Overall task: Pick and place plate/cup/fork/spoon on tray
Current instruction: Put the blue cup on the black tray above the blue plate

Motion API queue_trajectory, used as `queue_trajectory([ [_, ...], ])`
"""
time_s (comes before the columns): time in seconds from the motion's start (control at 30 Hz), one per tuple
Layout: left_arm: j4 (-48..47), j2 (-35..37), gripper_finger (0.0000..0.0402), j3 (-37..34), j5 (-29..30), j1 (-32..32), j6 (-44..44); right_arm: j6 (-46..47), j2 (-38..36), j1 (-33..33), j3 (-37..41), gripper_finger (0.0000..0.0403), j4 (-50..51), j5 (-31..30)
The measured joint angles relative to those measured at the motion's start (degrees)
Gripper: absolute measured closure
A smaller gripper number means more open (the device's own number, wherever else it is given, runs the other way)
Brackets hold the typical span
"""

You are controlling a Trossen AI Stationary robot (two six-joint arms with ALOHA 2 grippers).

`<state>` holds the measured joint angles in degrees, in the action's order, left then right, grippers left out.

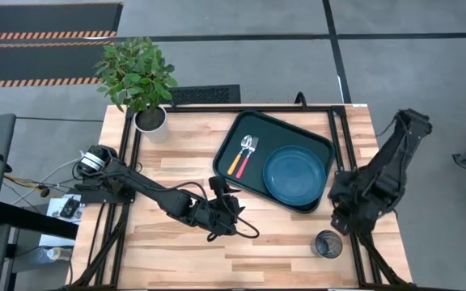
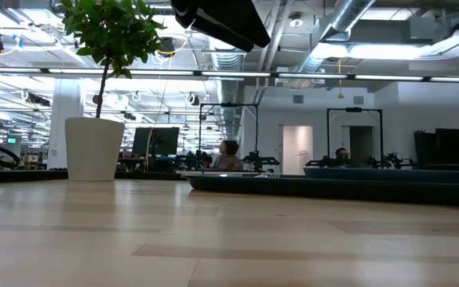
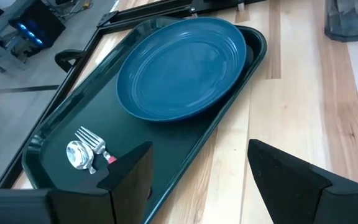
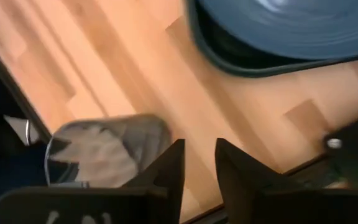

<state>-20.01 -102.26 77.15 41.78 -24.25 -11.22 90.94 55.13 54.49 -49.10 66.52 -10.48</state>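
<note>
R jaws (image 4: 199, 163) near-closed, empty; cup (image 4: 107, 149) just beside.

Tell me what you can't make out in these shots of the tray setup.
- Cup: blurred in the right wrist view, its lower side hidden by a gripper finger.
- Fork and spoon handles: hidden behind a left gripper finger in the left wrist view.
- Tray contents: low view sees only its edge.

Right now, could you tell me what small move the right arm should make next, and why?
Probably lower the right claw over the cup and open it wider. The plate, fork and spoon already lie on the tray; only the cup stands on the table, just beside that claw, whose fingers look nearly closed. The left claw waits open mid-table.
</note>
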Motion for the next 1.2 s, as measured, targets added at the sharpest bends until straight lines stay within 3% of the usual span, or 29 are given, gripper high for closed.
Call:
queue_trajectory([
  [0.27, 0.02, 0.00, 0.0148, 0.00, 0.00, 0.16, 0.02, -1.36, 8.00, 1.65, 0.00, 0.0206, -2.79, 1.65],
  [0.4, 0.15, 0.00, 0.0148, 0.00, 0.00, 0.31, -0.08, -4.89, 10.10, 1.77, 0.00, 0.0185, -6.88, 2.86],
  [0.77, 0.15, 0.00, 0.0148, 0.00, 0.11, 0.54, -0.24, -8.28, 13.15, 1.69, 0.00, 0.0195, -5.01, 3.10],
  [1.0, 0.11, 0.00, 0.0148, 0.00, 0.02, 1.28, -0.41, -8.31, 8.33, 0.13, -2.09, 0.0196, 0.53, 1.30],
  [1.2, 0.18, 0.00, 0.0148, 0.00, -0.44, 1.53, -0.72, -9.02, 5.14, 1.33, -3.41, 0.0198, -5.19, -0.59],
])
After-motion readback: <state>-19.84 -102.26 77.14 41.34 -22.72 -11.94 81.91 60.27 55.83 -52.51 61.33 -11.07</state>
